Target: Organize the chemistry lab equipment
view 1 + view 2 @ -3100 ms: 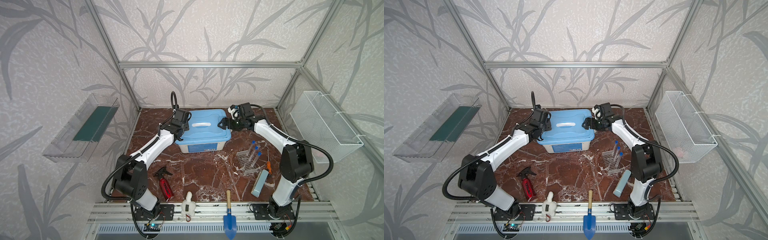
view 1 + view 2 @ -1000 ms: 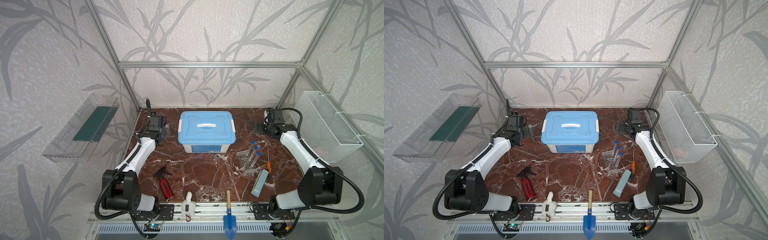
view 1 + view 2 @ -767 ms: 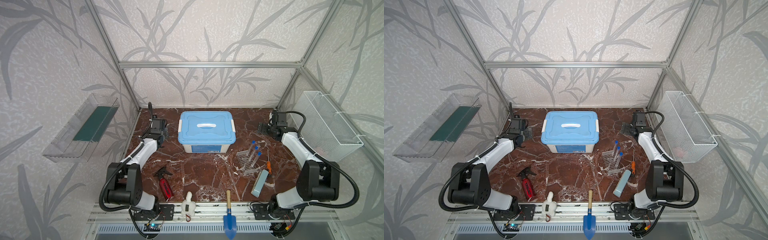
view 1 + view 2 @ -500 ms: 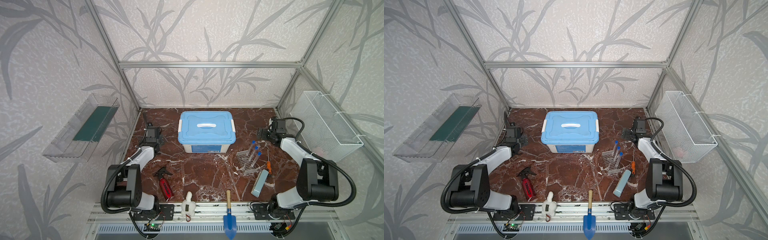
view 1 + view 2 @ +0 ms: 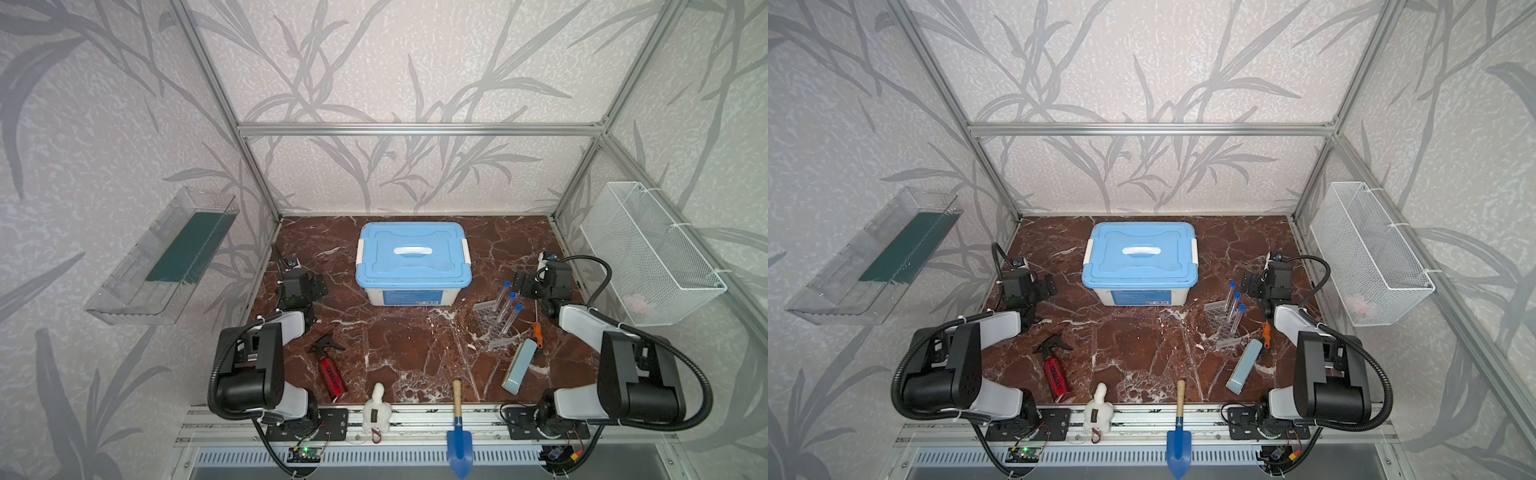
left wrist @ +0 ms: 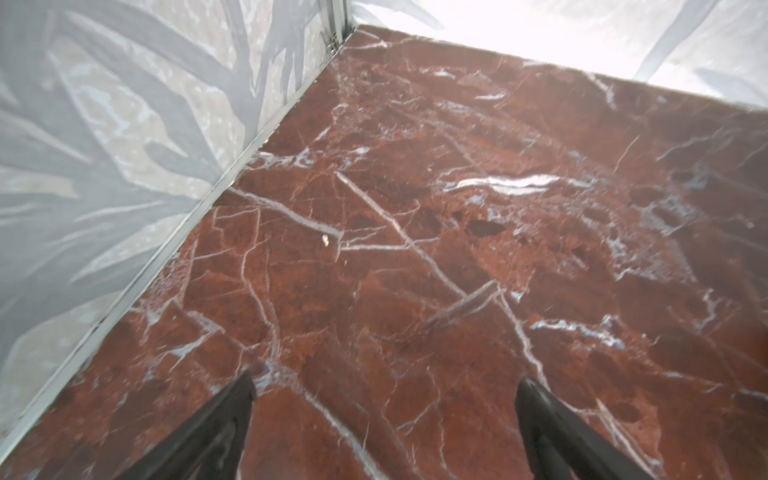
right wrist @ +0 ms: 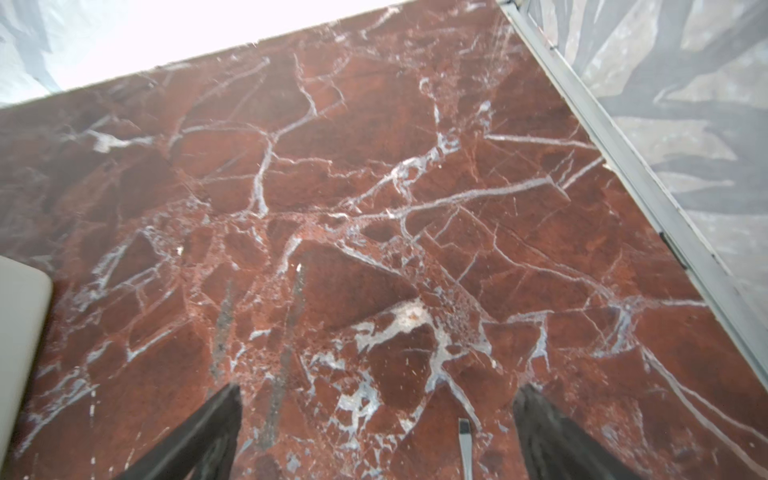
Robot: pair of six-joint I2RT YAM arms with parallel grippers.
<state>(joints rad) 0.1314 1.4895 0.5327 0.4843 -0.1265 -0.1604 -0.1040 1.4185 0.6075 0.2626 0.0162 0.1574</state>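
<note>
Left gripper [image 6: 386,382]: jaws spread wide, empty, above bare red marble tabletop [image 6: 415,232] by the leaf-patterned wall [image 6: 104,145].
Right gripper [image 7: 379,388]: jaws spread wide, holding nothing; a thin metal tip [image 7: 464,440] lies on the marble below.
Blue-capped tubes [image 5: 506,307]: slanting across the clear perforated rack [image 5: 484,309], just beside the right gripper, toward the table's middle.
Blue lidded box [image 5: 411,257]: between both grippers.

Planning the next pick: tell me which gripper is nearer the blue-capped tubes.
Right. The right gripper sits just beside the blue-capped tubes; the left gripper is across the table.
</note>
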